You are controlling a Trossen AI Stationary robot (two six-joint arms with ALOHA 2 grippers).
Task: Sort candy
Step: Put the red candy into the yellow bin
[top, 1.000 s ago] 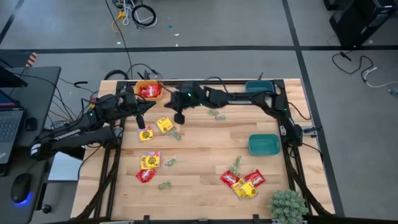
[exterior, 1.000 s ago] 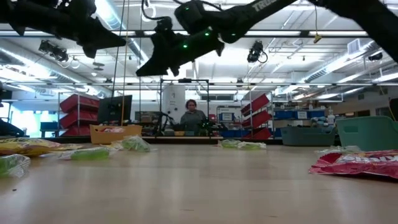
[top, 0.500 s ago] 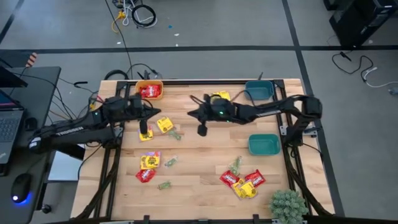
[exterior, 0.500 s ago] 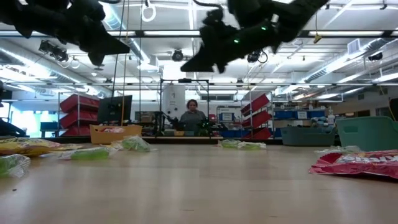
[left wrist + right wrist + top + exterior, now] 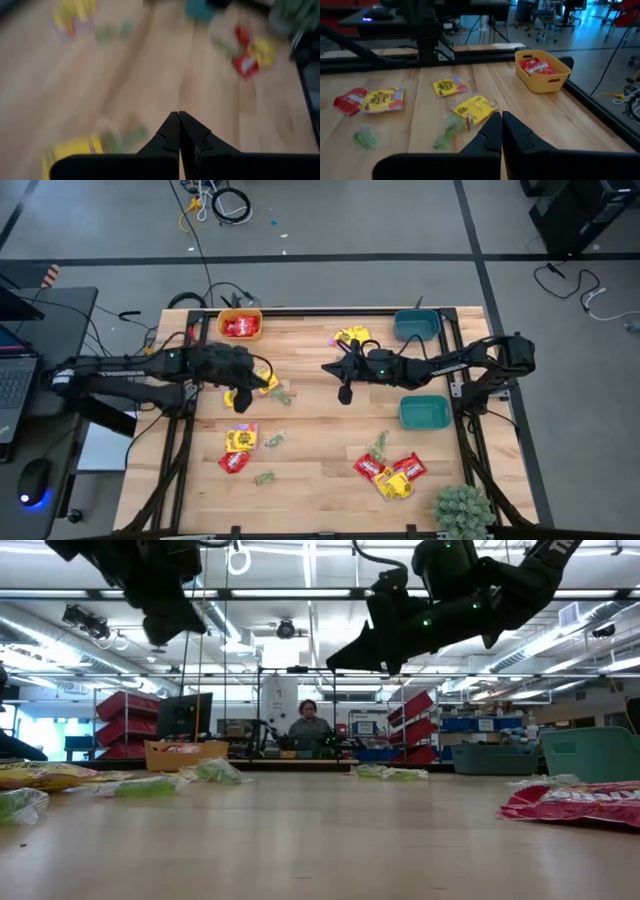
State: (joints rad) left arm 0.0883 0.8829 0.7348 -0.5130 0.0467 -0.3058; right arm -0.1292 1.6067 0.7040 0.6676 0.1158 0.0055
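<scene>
Candy lies in loose clusters on the wooden desk (image 5: pixel 320 430): yellow, red and pale green packets (image 5: pixel 240 438) near the left edge, more (image 5: pixel 390 470) toward the front right corner, a yellow one (image 5: pixel 350 335) by the back edge. There are three bowls: one orange bowl (image 5: pixel 240 326) holding red packets at the back left corner, and two teal bowls (image 5: pixel 418 325) along the right side. The left claw (image 5: pixel 243 402) and the right claw (image 5: pixel 344 394) hover closed, holding nothing. A workshop with shelving lies beyond.
</scene>
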